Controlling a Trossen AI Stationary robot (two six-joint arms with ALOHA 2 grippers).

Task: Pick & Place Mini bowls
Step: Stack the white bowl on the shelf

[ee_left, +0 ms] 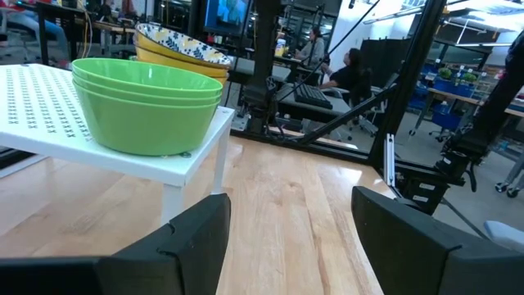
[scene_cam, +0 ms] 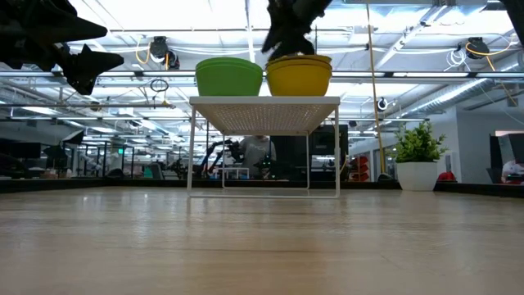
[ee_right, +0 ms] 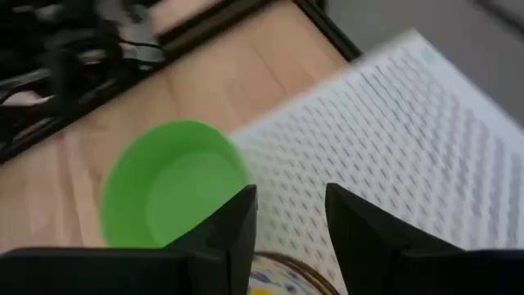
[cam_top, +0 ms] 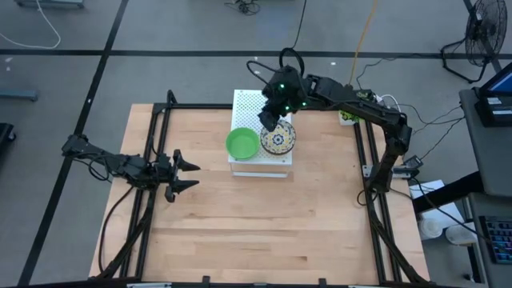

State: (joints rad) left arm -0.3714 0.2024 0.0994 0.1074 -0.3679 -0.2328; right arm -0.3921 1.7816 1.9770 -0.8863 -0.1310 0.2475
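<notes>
Near the upper centre of the high view, stacked plain green mini bowls (cam_top: 242, 144) and floral-patterned mini bowls (cam_top: 278, 139) already sit on the white perforated box (cam_top: 250, 104), the parted, empty right gripper (cam_top: 269, 117) above them, the left gripper (cam_top: 181, 174) released at mid-left.

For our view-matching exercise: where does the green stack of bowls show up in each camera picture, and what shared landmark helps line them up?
High view: green bowl stack, centre, on the white perforated stand.
Low view: upper middle, on the stand's top, left of the yellow-sided bowls.
Left wrist view: upper left, at the stand's edge.
Right wrist view: left of middle.
Shared landmark: the perforated stand.
</notes>
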